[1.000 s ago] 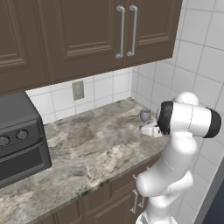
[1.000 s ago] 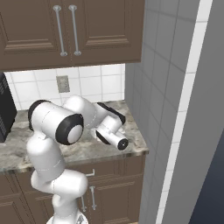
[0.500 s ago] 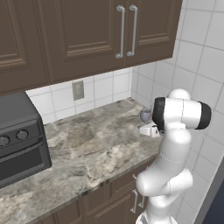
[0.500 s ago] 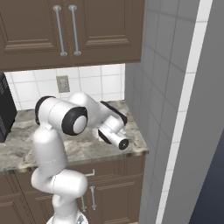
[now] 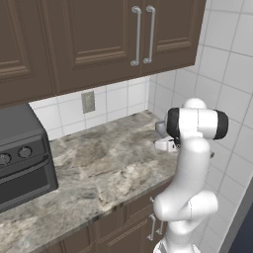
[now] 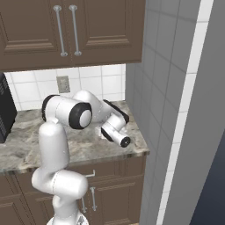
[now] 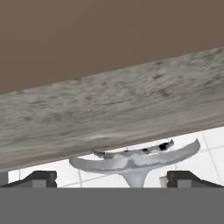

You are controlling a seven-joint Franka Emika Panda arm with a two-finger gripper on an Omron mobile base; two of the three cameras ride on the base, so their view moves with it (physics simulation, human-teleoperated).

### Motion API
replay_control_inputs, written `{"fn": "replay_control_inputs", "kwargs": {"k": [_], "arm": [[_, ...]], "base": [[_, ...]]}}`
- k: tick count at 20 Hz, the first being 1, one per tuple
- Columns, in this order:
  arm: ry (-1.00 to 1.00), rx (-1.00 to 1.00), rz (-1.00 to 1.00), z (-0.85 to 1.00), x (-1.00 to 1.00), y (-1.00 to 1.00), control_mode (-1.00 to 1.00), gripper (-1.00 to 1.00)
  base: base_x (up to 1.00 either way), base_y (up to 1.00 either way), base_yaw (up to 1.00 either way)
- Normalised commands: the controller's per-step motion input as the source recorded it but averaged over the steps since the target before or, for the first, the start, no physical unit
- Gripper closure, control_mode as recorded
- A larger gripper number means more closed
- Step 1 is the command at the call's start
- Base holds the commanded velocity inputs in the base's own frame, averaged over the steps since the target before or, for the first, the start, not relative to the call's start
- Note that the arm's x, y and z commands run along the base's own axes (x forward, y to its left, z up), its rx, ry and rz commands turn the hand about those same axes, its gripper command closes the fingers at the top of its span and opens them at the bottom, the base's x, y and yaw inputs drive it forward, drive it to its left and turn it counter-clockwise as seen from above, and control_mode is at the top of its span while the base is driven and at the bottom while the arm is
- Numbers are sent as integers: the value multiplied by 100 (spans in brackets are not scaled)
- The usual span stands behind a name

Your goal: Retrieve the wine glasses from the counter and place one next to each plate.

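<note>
One wine glass [image 7: 135, 162] shows up close in the hand view. Its round foot and a bit of thin stem sit right between the two dark finger tips [image 7: 37, 178] of the end effector [image 7: 113, 179]. The fingers stand wide apart, one on each side of the stem, and they are not touching it. In this tilted view the grey-brown stone table [image 7: 109, 113] and white tiles lie behind the glass foot.

In the left base view, a small grey bit of the wine glass [image 5: 161, 128] peeks out just beside the arm's dark joint, near the corner where the white tiled walls meet. It stands on the table [image 5: 99, 168] at the far right end. The white arm bends over that end of the table, and it hides most of the glass.

A dark toaster oven [image 5: 22, 153] with two knobs sits on the table, well apart from the glass, at the other end. A wall outlet [image 5: 88, 102] is on the tiles between the oven and the glass. Dark brown cupboards [image 5: 118, 39] with silver handles hang above the table.
</note>
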Motion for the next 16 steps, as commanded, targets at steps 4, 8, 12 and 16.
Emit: {"fn": "replay_control_inputs", "kwargs": {"k": [4, 8, 12, 16], "arm": [[0, 0, 0, -16, 36, 0, -100, 100], [0, 0, 0, -4, 25, 0, -100, 100], [-1, 0, 0, -4, 9, 0, -100, 100], [-17, -2, 0, 5, -5, 9, -100, 100]], "base": [[0, 0, 0], [0, 0, 0], [0, 0, 0], [0, 0, 0]]}}
